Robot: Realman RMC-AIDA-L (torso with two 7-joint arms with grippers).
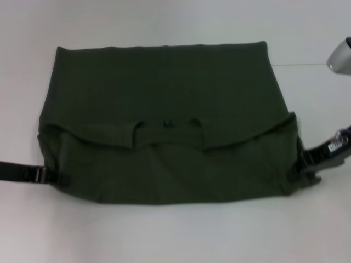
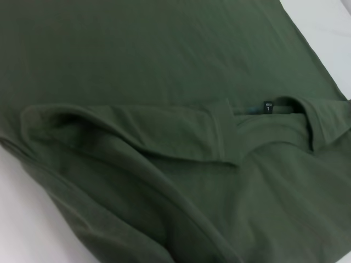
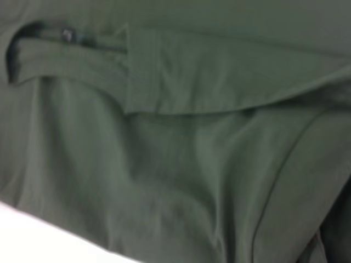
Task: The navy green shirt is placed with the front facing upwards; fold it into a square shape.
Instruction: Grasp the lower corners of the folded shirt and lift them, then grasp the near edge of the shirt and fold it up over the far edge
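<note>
Shirt: the dark olive-green cotton shirt lies part-folded on the white table, collar across its middle.
Handling: soft, light, limp; best held at the side edges.
Left gripper: at the left edge; grip unclear.
Right gripper: at the right edge; probably pinching cloth, I cannot tell.

Soft, even overhead light is washing the white table pale, and the shirt is reading dark with its folds barely showing in the head view. Only a faint shadow is hugging the shirt's near edge. The right wrist view is blurring throughout; the left wrist view is holding sharper, the collar label showing though unreadable.
</note>
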